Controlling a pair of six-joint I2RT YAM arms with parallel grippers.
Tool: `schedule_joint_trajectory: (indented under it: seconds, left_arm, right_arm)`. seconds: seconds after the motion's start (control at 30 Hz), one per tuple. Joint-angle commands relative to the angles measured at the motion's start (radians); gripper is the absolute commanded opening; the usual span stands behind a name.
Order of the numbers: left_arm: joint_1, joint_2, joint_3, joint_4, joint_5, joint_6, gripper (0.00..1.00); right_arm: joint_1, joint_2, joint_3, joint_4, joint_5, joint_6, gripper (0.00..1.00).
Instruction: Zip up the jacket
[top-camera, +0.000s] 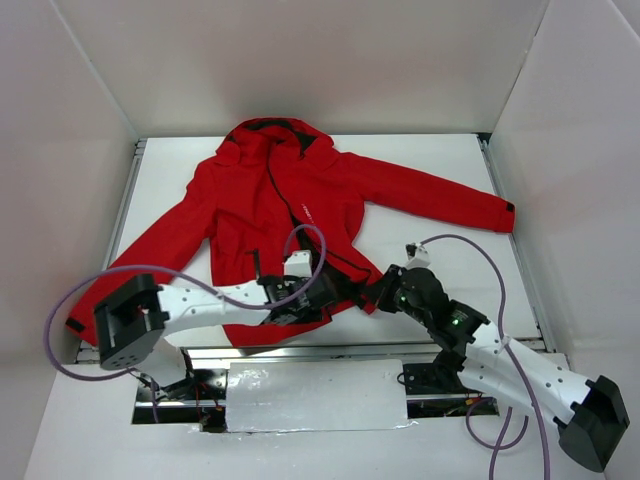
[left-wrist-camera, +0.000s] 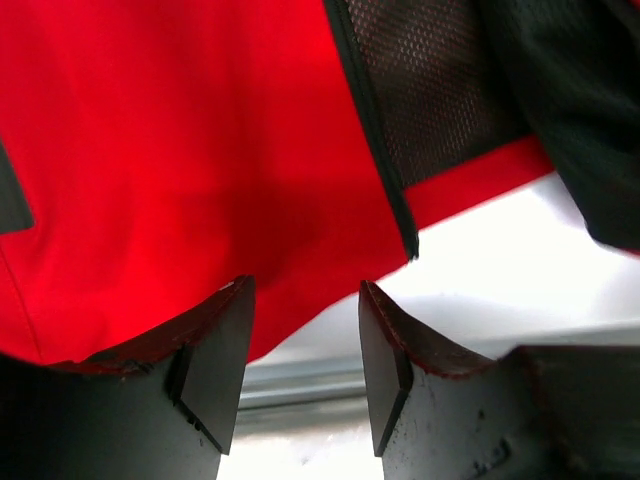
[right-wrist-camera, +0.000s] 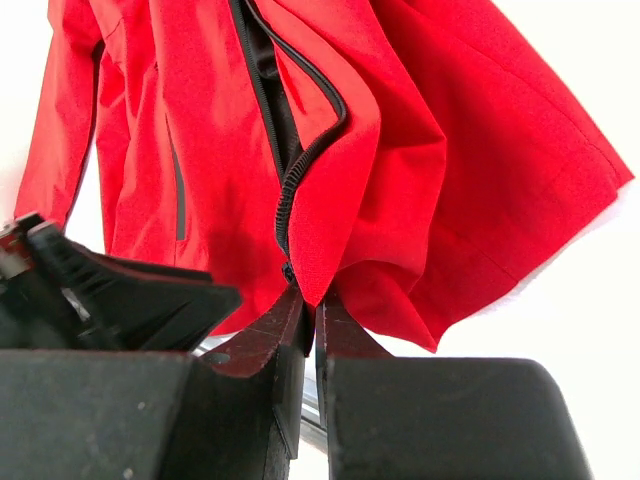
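Note:
The red hooded jacket lies face up on the white table, front open, sleeves spread. My right gripper is shut on the bottom corner of the jacket's right front panel, just beside the black zip teeth, and lifts it off the table. My left gripper is open over the bottom hem of the other front panel; its fingers straddle the hem edge and grip nothing. The black zip edge and mesh lining show beyond them.
The metal rail of the table's near edge runs just below both grippers. White walls enclose the table on three sides. A purple cable loops over the left sleeve, another runs by the right arm.

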Motion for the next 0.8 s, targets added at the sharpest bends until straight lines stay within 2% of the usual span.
schedule_joint_trajectory:
  seconds: [0.0, 0.27, 0.77]
  left_arm:
    - [-0.004, 0.101, 0.115, -0.124, -0.060, -0.038, 0.58]
    - [-0.006, 0.225, 0.218, -0.149, -0.040, -0.047, 0.60]
    - [-0.035, 0.318, 0.265, -0.184, -0.028, -0.101, 0.66]
  right_arm:
    - [0.004, -0.040, 0.013, -0.049, 0.048, 0.007, 0.00]
    - [0.004, -0.068, -0.005, -0.038, 0.030, -0.001, 0.00]
    - [0.004, -0.070, -0.059, 0.029, -0.010, -0.005, 0.00]
